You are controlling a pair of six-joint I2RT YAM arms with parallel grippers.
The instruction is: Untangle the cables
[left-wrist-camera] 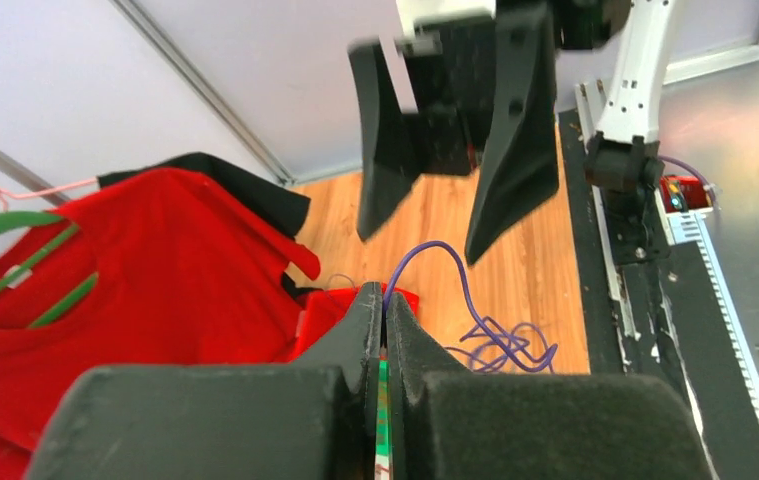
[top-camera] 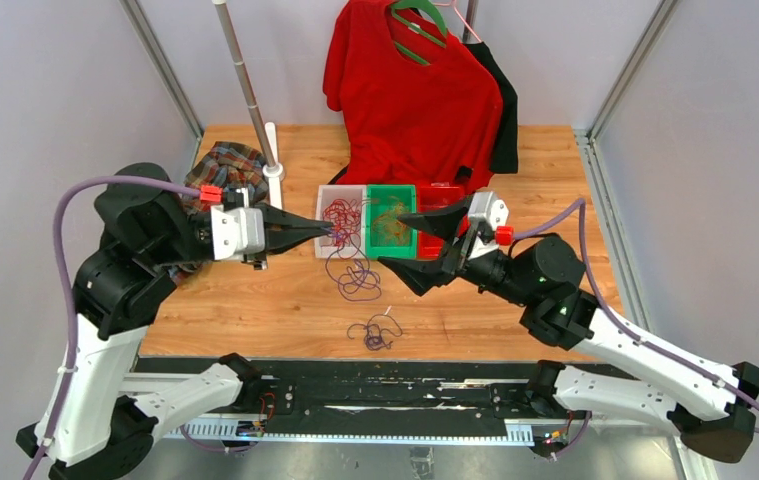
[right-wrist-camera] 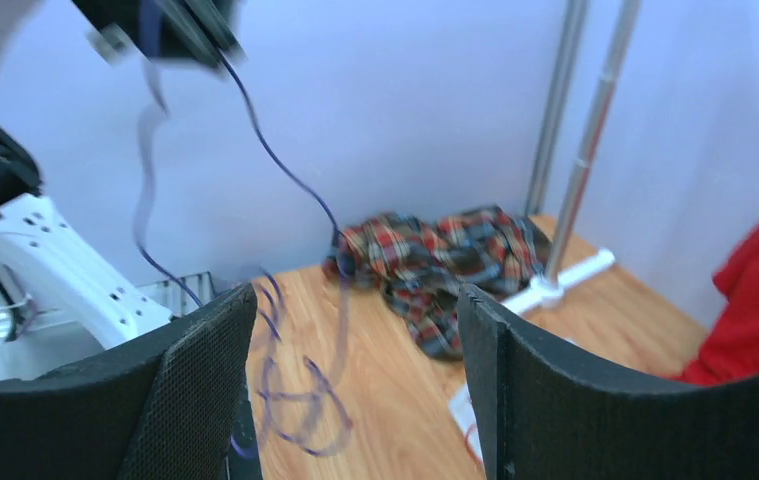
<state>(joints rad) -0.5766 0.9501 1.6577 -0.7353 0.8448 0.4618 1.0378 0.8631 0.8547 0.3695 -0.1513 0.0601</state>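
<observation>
left gripper (left-wrist-camera: 383, 308): fingers pressed together, clamped on a purple cable (left-wrist-camera: 433, 244). it sits just left of the green bin (top-camera: 391, 189), its tips over the clear bin (top-camera: 340, 190) that touches the green bin's left side. the strand arcs up out of the closed tips, then drops to the table (top-camera: 255, 300).

right gripper (top-camera: 393, 240): fingers spread wide, nothing between them. one finger lies over the green bin's right part, the other past its near edge, above the wood. seen from the right wrist, the purple strand hangs in front of the gap between the two fingers; contact cannot be told, the strand is blurred.

cables, by place:
- red cables (top-camera: 341, 215), a curly mass inside the clear bin, left of the green bin.
- orange cables (top-camera: 387, 228), inside the green bin itself.
- purple loops (top-camera: 357, 280), loose on the table just in front of the green bin, joined to the held strand.
- a small purple bunch (top-camera: 375, 335), further in front of the green bin, near the table's near edge, apart from the loops.

a red bin (top-camera: 440, 188) touches the green bin's right side. behind the green bin hangs a red shirt (top-camera: 415, 100) on a green hanger (top-camera: 417, 30). a plaid cloth (top-camera: 230, 165) lies well to the left of it, beside a metal pole (top-camera: 240, 70).
</observation>
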